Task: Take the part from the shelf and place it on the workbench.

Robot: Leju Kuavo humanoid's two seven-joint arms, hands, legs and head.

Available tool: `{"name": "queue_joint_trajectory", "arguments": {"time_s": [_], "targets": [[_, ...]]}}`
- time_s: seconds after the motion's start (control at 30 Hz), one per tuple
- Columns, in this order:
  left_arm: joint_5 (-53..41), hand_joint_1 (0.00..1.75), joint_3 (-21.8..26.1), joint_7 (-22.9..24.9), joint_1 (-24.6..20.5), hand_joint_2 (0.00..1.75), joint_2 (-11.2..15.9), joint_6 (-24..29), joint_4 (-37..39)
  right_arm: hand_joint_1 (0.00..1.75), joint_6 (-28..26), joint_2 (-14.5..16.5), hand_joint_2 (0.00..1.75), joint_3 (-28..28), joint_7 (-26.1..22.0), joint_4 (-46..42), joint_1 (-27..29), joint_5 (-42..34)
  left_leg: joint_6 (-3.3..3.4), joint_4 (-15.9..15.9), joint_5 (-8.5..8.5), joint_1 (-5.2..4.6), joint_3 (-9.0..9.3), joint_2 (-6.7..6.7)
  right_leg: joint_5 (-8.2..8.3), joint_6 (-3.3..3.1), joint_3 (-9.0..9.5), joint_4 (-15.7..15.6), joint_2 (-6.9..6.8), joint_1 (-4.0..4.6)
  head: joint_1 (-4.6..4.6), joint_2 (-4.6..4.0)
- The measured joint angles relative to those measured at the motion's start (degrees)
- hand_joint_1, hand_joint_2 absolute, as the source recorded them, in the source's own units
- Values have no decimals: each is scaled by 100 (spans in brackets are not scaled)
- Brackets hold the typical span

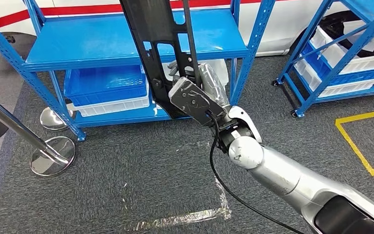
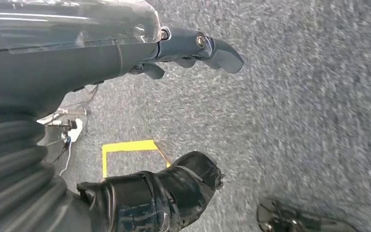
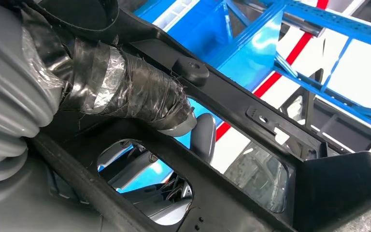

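Grey carpet [image 1: 126, 161] covers the floor, with a strip of clear tape [image 1: 185, 218] stuck to it and a yellow taped square [image 1: 365, 141] off to the right. Blue shelf rack [image 1: 102, 39] stands straight ahead; a blue bin nested in a white bin [image 1: 109, 92] sits on its lower level. Second blue rack [image 1: 341, 58] at right holds more bins. Two chrome stanchion bases [image 1: 52, 155] stand at left.

Right hand [image 1: 202, 90] is raised in front of the shelf, gripping the part [image 1: 153, 44], a long black plastic panel with cut-out openings, held upright and clear of the shelf surfaces. Right wrist view: tape-wrapped thumb [image 3: 130, 96] lies across one face of the part, grey fingers [image 3: 205, 137] visible through an opening behind it, so the panel is clamped between them.

Left hand [image 2: 125, 121] hangs over carpet; thumb and fingers [image 2: 212, 48] apart, nothing between them
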Motion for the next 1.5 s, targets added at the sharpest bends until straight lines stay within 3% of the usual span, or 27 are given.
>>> {"name": "queue_joint_trajectory", "arguments": {"time_s": [0.07, 0.1, 0.17, 0.2, 0.23, 0.3, 0.33, 0.37, 0.43, 0.47, 0.5, 0.57, 0.6, 0.67, 0.7, 0.77, 0.83, 0.87, 0.9, 0.93, 1.03, 1.07, 1.2, 1.27, 1.37, 1.43, 1.5], "targets": [[7, 0, -10, -3, -1, 175, -6, -1, -1, 175, 0, -1, 175, -9, -17, -8, -6, -10, -44, -36, 119, 11, -45, -1, -136, -51, 400, -671, 4, 53, -1, 0], [12, 0, -18, -3, 0, 175, -4, 0, 0, 175, -1, -1, 175, -15, -25, -11, -9, -13, -76, -75, 193, 24, -56, -1, -139, -50, 461, -828, 1, 67, 7, 0], [18, 0, -37, -3, 12, 175, 12, 10, 11, 175, -5, -4, 175, -27, -32, -10, -8, -19, -143, -168, 290, 32, -86, -14, 22, -79, 388, -948, -21, 57, 19, 0], [18, 0, -49, -5, 18, 175, 14, 19, 15, 175, -11, -5, 175, -30, -32, -10, -4, -22, -174, -122, 175, 30, -134, -19, 108, -109, 341, -1010, -33, 30, 18, 0], [21, 0, -61, -19, 25, 175, 14, 32, 19, 175, -20, -7, 175, -32, -32, -10, 1, -26, -208, 45, -59, 34, -201, -23, 195, -134, 275, -1061, -47, 1, 7, 0], [54, 0, -79, -103, 32, 175, 1, 69, 16, 175, -47, -8, 175, -33, -28, -13, 14, -29, -277, 727, -642, 83, -376, -14, 341, -165, 117, -1077, -54, -26, -12, 0], [81, 0, -83, -170, 34, 175, 1, 92, 16, 175, -68, -10, 175, -35, -23, -14, 28, -27, -314, 1105, -759, 109, -439, -12, 406, -160, 27, -1064, -57, -31, -18, 0], [110, 0, -84, -237, 34, 175, 8, 119, 16, 175, -92, -15, 175, -39, -18, -15, 50, -24, -346, 1384, -710, 128, -464, -10, 466, -150, -63, -1043, -58, -38, -17, 0], [152, 0, -84, -343, 32, 175, 22, 176, 16, 175, -136, -34, 175, -52, -5, -19, 110, -14, -399, 1421, -323, 157, -272, -9, 563, -110, -256, -970, -58, -63, -18, 0], [167, 0, -84, -379, 29, 175, 27, 211, 16, 175, -152, -47, 175, -61, 0, -28, 138, -9, -418, 1137, -213, 170, -24, -10, 602, -83, -348, -916, -56, -75, -21, 0], [179, 0, -84, -410, 25, 175, 30, 248, 16, 175, -165, -64, 175, -73, 6, -45, 159, -4, -426, 725, -247, 173, 304, -12, 631, -52, -430, -858, -52, -79, -24, 0], [195, 0, -85, -452, 13, 175, 39, 330, 16, 175, -192, -96, 175, -113, 22, -85, 185, 6, -370, 17, -539, 158, 777, -25, 684, 11, -524, -767, -50, -66, -17, 0], [195, 0, -86, -465, 7, 175, 43, 373, 16, 175, -209, -112, 175, -140, 29, -106, 194, 13, -324, -130, -633, 141, 865, -31, 716, 46, -545, -753, -50, -58, -15, 0], [189, 0, -90, -474, 9, 175, 47, 443, 16, 175, -236, -154, 175, -188, 43, -134, 216, 23, -217, -159, -603, 148, 808, -23, 761, 118, -575, -745, -47, -57, -8, 0], [184, 0, -92, -474, 8, 175, 47, 465, 16, 175, -243, -175, 175, -205, 47, -146, 229, 25, -165, -158, -562, 155, 785, -13, 701, 149, -618, -685, -39, -65, -4, 0], [179, 0, -95, -474, 10, 175, 47, 491, 16, 175, -245, -218, 175, -232, 57, -162, 252, 26, -78, -164, -473, 164, 715, 15, 335, 198, -822, -226, -25, -82, 7, 0], [163, 0, -96, -481, 14, 175, 47, 516, 16, 175, -251, -254, 175, -256, 67, -173, 288, 27, -44, -146, -394, 151, 600, 28, -117, 234, -1100, 563, -18, -87, 10, 0], [150, 0, -96, -488, 16, 175, 47, 535, 16, 175, -257, -271, 175, -270, 77, -182, 317, 27, -44, -129, -360, 147, 538, 29, -231, 245, -1159, 837, -18, -88, 9, 0], [135, 0, -97, -496, 17, 175, 47, 560, 16, 175, -264, -287, 175, -283, 89, -192, 346, 27, -48, -109, -334, 147, 483, 28, -251, 250, -1130, 924, -18, -89, 9, 0], [121, 0, -99, -501, 17, 175, 47, 585, 16, 175, -269, -306, 175, -296, 103, -206, 372, 27, -56, -83, -317, 150, 435, 25, -169, 248, -959, 744, -19, -93, 9, 0], [79, 0, -104, -503, 16, 175, 51, 642, 16, 175, -279, -355, 175, -342, 125, -254, 401, 33, -111, 8, -291, 149, 329, 9, 100, 199, -234, -357, -9, -95, 9, 0], [59, 0, -107, -501, 15, 175, 56, 663, 16, 175, -281, -367, 175, -363, 125, -273, 407, 38, -144, 23, -277, 140, 304, 5, 117, 167, -139, -535, -2, -86, 7, 0], [1, 0, -125, -477, 24, 175, 63, 718, 16, 175, -299, -396, 175, -407, 137, -317, 438, 64, -278, 33, -257, 129, 250, 1, 195, 10, -167, -597, 4, -73, 4, 0], [-16, 0, -132, -472, 21, 175, 65, 728, 16, 175, -306, -402, 175, -417, 150, -342, 447, 83, -322, 367, -514, 135, 105, 5, 247, -70, -191, -628, -15, -87, -16, 0], [-21, 0, -145, -472, 25, 175, 74, 743, 16, 175, -314, -408, 175, -426, 158, -364, 460, 110, -352, 1392, -1045, 132, -291, 7, 295, -138, -254, -627, -43, -52, -37, 0], [-21, 0, -151, -472, 37, 175, 76, 749, 16, 175, -315, -417, 175, -426, 166, -368, 489, 121, -317, 1484, -1000, 119, -268, 9, 313, -158, -276, -625, -80, -14, -37, 0], [-24, 0, -154, -472, 36, 175, 80, 755, 16, 175, -317, -428, 175, -429, 179, -384, 511, 129, -226, 812, -675, 78, 131, 60, 320, -163, -271, -625, -137, 25, -35, 0]]}}
